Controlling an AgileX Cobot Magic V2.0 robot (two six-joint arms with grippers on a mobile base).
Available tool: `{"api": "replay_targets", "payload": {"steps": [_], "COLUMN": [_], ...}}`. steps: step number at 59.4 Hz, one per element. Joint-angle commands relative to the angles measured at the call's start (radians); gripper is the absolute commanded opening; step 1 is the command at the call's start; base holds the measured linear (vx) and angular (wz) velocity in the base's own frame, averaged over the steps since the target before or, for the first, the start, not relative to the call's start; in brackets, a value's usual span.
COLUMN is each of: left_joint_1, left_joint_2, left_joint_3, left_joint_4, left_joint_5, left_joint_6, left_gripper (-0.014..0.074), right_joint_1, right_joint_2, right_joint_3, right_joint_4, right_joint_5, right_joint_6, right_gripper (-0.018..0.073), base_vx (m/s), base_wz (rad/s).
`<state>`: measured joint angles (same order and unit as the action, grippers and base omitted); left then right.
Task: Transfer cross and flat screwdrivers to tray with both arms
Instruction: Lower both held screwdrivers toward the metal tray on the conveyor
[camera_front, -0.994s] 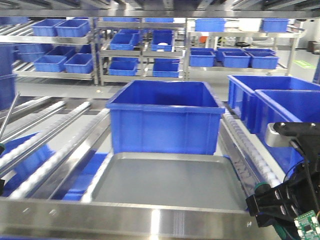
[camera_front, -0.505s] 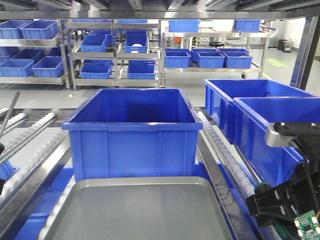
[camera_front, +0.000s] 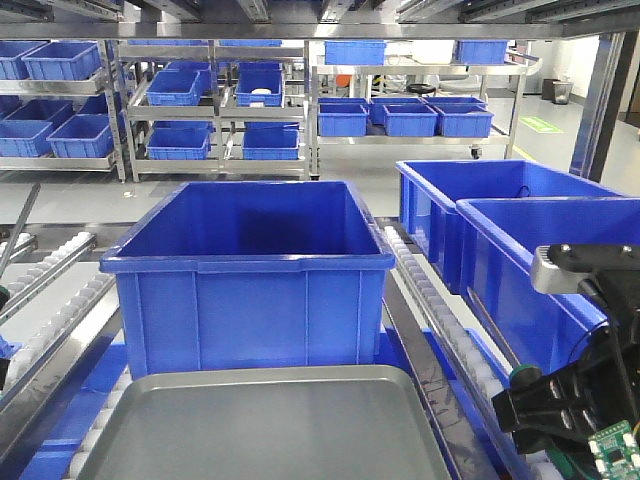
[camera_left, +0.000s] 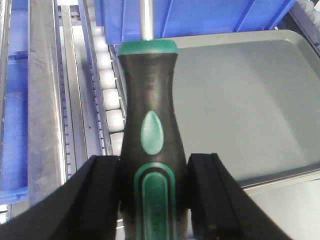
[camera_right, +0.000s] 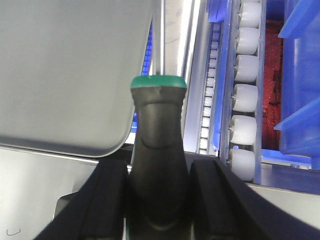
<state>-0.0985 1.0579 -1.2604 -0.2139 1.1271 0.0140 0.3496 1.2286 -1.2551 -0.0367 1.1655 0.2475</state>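
In the left wrist view a black-and-green screwdriver (camera_left: 150, 125) stands with its handle between the black fingers (camera_left: 95, 200) of my left gripper (camera_left: 152, 200), which is shut on it. Its steel shaft points up past the left edge of the grey metal tray (camera_left: 250, 100). My right gripper (camera_right: 159, 200) is shut on the second screwdriver (camera_right: 159, 140), just off the tray's (camera_right: 65, 75) right corner. Neither tip shows clearly enough to tell cross and flat apart. From the front, the tray (camera_front: 270, 425) lies low in the middle, with the left screwdriver's shaft (camera_front: 20, 230) at far left.
A deep blue bin (camera_front: 245, 280) stands right behind the tray. Two more blue bins (camera_front: 520, 250) sit to the right. White conveyor rollers (camera_right: 245, 95) and steel rails flank the tray on both sides. Shelves of blue bins (camera_front: 250, 100) fill the background. The right arm (camera_front: 570, 400) shows at lower right.
The front view has shifted: the blue bin and tray have slid left in the picture and the bin looks nearer. The right arm keeps the same place in the frame.
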Motion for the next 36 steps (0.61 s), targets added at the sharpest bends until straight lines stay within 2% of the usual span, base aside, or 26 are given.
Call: {"api": "replay_targets", "payload": {"steps": [1, 20, 31, 36], "left_joint_1": [-0.007, -0.007, -0.007, -0.007], "left_joint_2": [-0.019, -0.019, -0.019, -0.016], "left_joint_3": [-0.031, -0.031, -0.031, -0.028], "left_joint_4": [-0.023, -0.024, -0.024, -0.025], "left_joint_5": [-0.066, -0.068, -0.090, -0.134], "left_joint_6": [-0.006, -0.006, -0.006, -0.006], "left_gripper": [-0.0001, -0.0001, -0.0001, -0.0001], "right_joint_1": [-0.005, -0.005, -0.005, -0.005], "right_joint_2": [-0.026, -0.026, -0.026, -0.023], "right_joint_3": [-0.036, -0.036, -0.036, -0.036], "right_joint_4": [-0.008, 0.009, 0.022, 0.037], "right_joint_5": [-0.053, -0.056, -0.063, -0.092], "right_joint_6": [-0.013, -0.013, -0.013, -0.016], "right_gripper": [-0.0009, -0.0009, -0.0009, -0.0009], "base_vx": [0.00, 0.00, 0.00, 0.00], "base_wz": [0.00, 0.00, 0.00, 0.00]}}
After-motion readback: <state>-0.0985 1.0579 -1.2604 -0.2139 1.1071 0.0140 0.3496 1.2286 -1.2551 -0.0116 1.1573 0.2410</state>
